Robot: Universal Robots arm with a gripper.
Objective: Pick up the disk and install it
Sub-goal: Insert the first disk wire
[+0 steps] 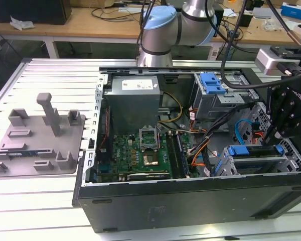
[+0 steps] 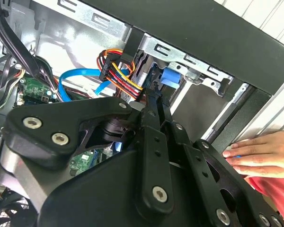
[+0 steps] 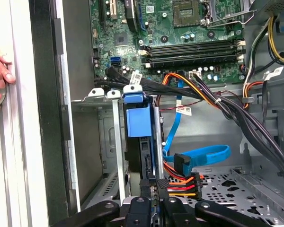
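Exterior view: an open black computer tower case lies on its side on a slatted aluminium table, with a green motherboard and a grey power-supply box inside. The black robot gripper hangs over the case's corner at the exterior view's right, just above the disk, a silver hard drive in a blue plastic bracket, seated in a drive bay beside the near wall. A grey plastic fixture tray rests near the table's edge at the exterior view's left.

Second wrist view: the gripper's slim fingers are pressed close together, their tips at the blue bracket. A person's hand rests on the table beside the case.

First wrist view: the fingers meet beneath the disk, which stands on edge in the metal cage; whether they pinch it cannot be told.
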